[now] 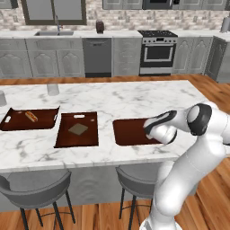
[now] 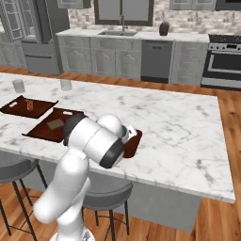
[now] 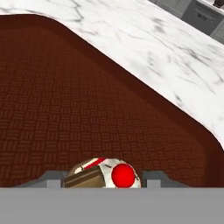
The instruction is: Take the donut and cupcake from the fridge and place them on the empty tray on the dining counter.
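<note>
The cupcake, pale-topped with a red spot, sits between my two fingertips in the hand view, low over the tray. My gripper is shut on the cupcake. In the left base view my gripper hangs over the right end of the flat reddish-brown tray on the dining counter. In the right base view my arm hides most of the tray. The fridge stands at the far left of the kitchen. The donut is out of view.
A squarer brown board with a handle slot lies left of the tray. Further left, a brown tray with upturned sides holds a hot dog. Two glasses stand on the counter. Grey stools line the near side.
</note>
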